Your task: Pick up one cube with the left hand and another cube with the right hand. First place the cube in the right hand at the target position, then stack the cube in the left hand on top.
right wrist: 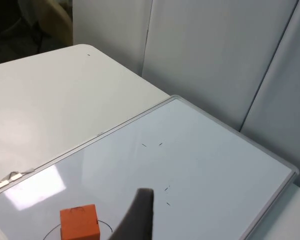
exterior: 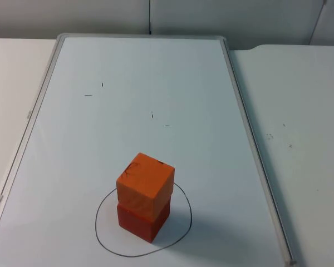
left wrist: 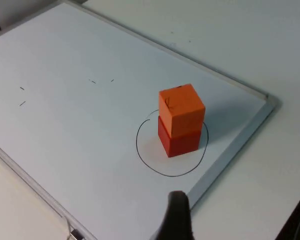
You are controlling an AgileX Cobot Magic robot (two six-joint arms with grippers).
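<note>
**Ana:** Gripper state first: what can be said of the left gripper (left wrist: 177,220)?

**Ben:** One dark fingertip of it stands over the near edge of the whiteboard (left wrist: 65,115), well apart from the cubes. Whether it is open or closed cannot be told. The same goes for the right gripper (right wrist: 140,215), a single black fingertip hanging above the board, holding nothing visible. Both arms look to be waiting, pulled back from the work.

**Ana:** And the cubes?

**Ben:** They stand stacked. The lighter orange cube (exterior: 145,185) sits on top of the darker red-orange cube (exterior: 143,220), and the pair rests inside the hand-drawn black circle (exterior: 183,231) near the whiteboard's near edge, about in the circle's middle. That ring is most likely the target position, which is why the stack is there.

**Ana:** Is it square?

**Ben:** Not quite. The upper cube is twisted slightly against the lower one, so its corners overhang a touch, yet it sits flat and looks stable.

**Ana:** Materials?

**Ben:** Both cubes look like matte blocks with crisp edges, possibly foam or painted wood; the top one bears a black scribble. The whiteboard is smooth and glossy with a pale metal frame and a few stray pen marks, lying on the white counter (exterior: 300,111). By this view the task appears complete.
</note>
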